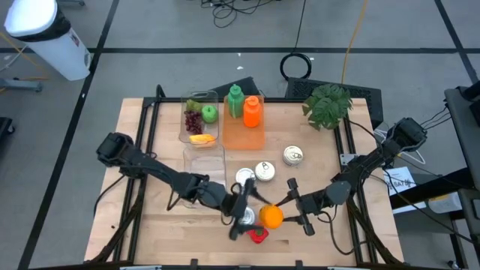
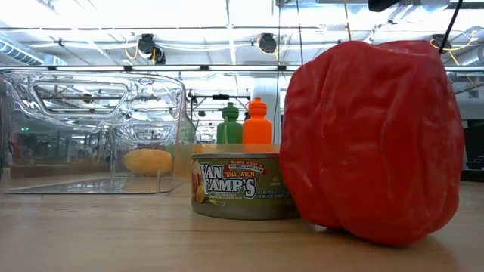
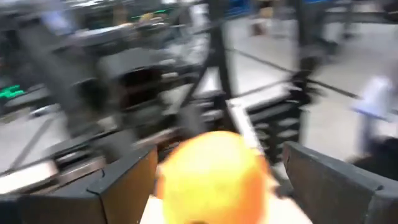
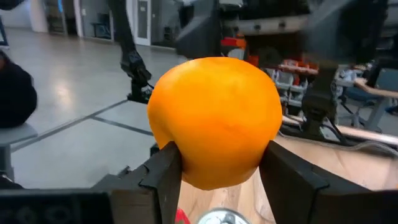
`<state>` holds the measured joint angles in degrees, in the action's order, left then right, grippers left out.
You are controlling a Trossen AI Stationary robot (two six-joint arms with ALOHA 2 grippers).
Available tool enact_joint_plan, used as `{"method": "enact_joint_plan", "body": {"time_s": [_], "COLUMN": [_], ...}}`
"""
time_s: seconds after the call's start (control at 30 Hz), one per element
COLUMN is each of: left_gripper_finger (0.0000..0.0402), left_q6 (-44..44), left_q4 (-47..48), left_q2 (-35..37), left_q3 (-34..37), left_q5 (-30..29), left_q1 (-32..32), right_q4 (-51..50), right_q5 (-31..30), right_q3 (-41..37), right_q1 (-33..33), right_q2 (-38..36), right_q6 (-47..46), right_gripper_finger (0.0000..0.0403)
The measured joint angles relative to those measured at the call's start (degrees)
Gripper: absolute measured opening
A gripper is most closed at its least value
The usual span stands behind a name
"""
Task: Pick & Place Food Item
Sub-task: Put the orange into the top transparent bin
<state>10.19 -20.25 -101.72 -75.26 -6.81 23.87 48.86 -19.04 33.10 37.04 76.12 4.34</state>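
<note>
An orange [image 1: 271, 217] hangs above the table's near middle, between my two grippers. My right gripper [image 1: 283, 214] comes from the table's right and is shut on it; the orange [image 4: 214, 118] fills the right wrist view. My left gripper [image 1: 253, 210] comes from the left and is open, its fingers [image 3: 127, 180] standing on either side of the orange [image 3: 214, 177] with a little room. Below it, a red bell pepper [image 2: 374, 136] and a tuna can [image 2: 240, 185] sit on the table. My right gripper pinches the orange between its two fingers [image 4: 163, 180], which lie on opposite sides of its lower half [image 4: 186, 158]. The fingers come about level from the table's right. The orange is lifted clear of the table, above the can.
An empty clear tub [image 1: 204, 166] stands left of centre. Behind it, a second tub [image 1: 200, 118] holds grapes, a green apple and a yellow piece. An orange tray [image 1: 244, 131] carries two bottles. Two cans [image 1: 293, 155] and a plant [image 1: 328, 105] are at the right.
</note>
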Motion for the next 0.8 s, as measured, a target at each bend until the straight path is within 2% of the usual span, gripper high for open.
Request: {"method": "enact_joint_plan", "body": {"time_s": [0.07,0.13,0.37,0.57,0.63,0.8], "left_gripper_finger": [0.0359,0.0357,0.0364,0.0365,0.0365,0.0365], "left_q6": [1.34,1.30,-3.69,-7.27,-7.42,-5.47], "left_q4": [0.45,0.68,0.62,4.64,3.01,-2.37], "left_q2": [0.11,0.11,-0.14,-0.74,-1.77,-4.14], "left_q3": [0.00,0.00,-0.09,-0.04,-0.06,0.02], "left_q5": [5.56,7.96,7.91,7.93,8.04,13.38], "left_q1": [0.42,0.70,-1.61,-3.90,-4.05,-4.46], "right_q4": [0.82,1.34,2.86,3.69,4.41,3.90], "right_q5": [-0.02,0.97,1.28,1.54,1.59,2.22], "right_q3": [0.00,0.00,-0.15,-0.09,-0.05,-0.09], "right_q1": [0.22,0.19,0.15,0.20,0.17,0.24], "right_q2": [0.00,0.00,0.09,0.08,0.04,0.09], "right_q6": [0.08,0.70,0.85,1.14,1.14,1.11], "right_gripper_finger": [0.0182,0.0183,0.0180,0.0181,0.0179,0.0183]}}
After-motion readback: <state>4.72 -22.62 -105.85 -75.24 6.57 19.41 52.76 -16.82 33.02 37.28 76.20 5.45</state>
